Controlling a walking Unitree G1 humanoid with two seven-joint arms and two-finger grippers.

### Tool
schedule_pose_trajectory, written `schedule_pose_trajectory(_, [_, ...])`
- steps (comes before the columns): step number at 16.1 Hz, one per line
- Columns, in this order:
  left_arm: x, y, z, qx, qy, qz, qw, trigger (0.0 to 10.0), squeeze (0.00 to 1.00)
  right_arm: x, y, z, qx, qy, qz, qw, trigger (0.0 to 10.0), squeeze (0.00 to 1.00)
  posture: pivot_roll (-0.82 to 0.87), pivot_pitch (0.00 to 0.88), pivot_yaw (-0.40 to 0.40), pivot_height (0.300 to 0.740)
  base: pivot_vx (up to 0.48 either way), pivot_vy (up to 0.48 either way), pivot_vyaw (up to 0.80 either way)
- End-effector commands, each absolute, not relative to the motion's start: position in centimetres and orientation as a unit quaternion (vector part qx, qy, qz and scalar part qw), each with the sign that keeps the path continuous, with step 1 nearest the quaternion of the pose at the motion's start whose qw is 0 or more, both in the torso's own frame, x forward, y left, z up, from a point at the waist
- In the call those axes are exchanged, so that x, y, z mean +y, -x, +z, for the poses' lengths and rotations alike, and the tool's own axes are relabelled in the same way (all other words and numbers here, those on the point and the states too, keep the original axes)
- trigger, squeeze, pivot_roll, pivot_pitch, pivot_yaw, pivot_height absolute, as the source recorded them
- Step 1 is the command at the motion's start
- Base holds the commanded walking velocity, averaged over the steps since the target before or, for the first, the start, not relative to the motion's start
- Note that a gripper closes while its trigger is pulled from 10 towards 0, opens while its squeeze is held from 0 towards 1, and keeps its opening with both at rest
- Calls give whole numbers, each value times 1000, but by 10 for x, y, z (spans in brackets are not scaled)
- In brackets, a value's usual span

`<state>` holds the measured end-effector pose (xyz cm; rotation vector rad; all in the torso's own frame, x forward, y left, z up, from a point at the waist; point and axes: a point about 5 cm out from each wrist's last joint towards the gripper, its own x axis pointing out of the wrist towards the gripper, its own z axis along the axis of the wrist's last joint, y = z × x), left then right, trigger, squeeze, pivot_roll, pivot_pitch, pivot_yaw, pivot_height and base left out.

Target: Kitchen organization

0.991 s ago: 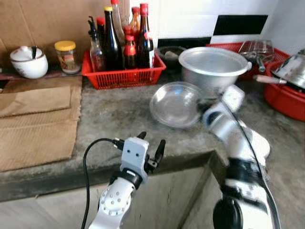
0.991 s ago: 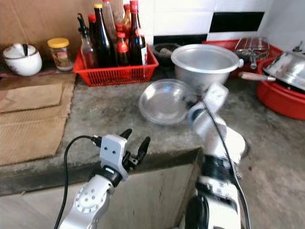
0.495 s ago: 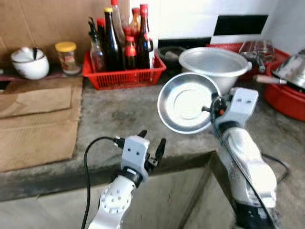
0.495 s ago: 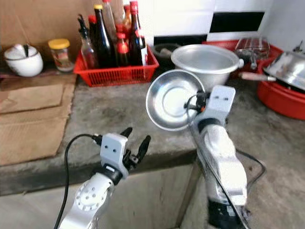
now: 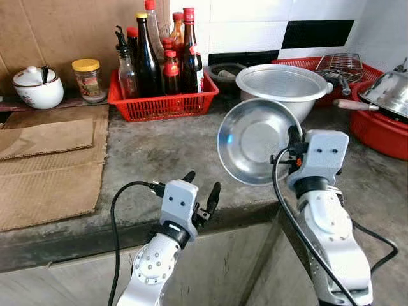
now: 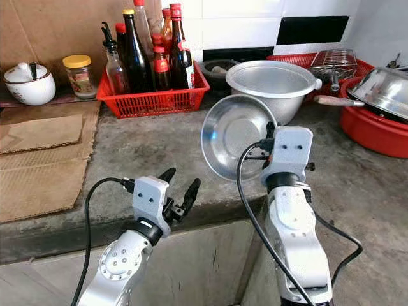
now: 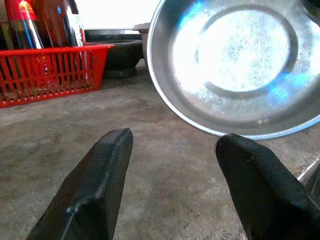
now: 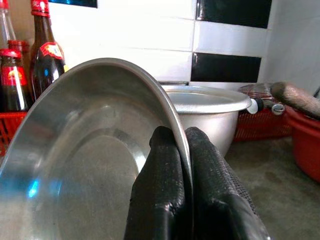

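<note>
Your right tool (image 8: 172,165) pinches the rim of a steel dish (image 5: 258,140), fingers clamped on either side of its edge, holding it tilted on edge above the concrete tabletop (image 5: 159,150), hollow side facing your left. The right forearm rises steeply from below the tabletop's front edge. Your left tool (image 5: 201,191) hovers at that edge, fingers spread and empty, pointing at the dish. Behind stand a large metal basin (image 5: 284,86) and a red basket (image 5: 162,102) of bottles (image 5: 150,54).

Glossy metal dish (image 5: 258,140), rough concrete counter (image 5: 159,153)
</note>
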<state>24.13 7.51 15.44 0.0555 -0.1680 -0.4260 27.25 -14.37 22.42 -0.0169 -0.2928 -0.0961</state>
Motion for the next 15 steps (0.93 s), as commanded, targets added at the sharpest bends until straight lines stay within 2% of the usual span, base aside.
schedule_pose_trajectory(1, [75,-242,156,-89,-29,-212,973,10000,0,-144,-269,233,-174,8,-58,983,0,0,105,1,-49,740,0,0,0])
schedule_pose_trajectory(15, [75,-243,155,-87,-35,-214,972,10000,0,-137,-272,233,-174,10,-55,983,0,0,109,4,-43,740,-295,0,0])
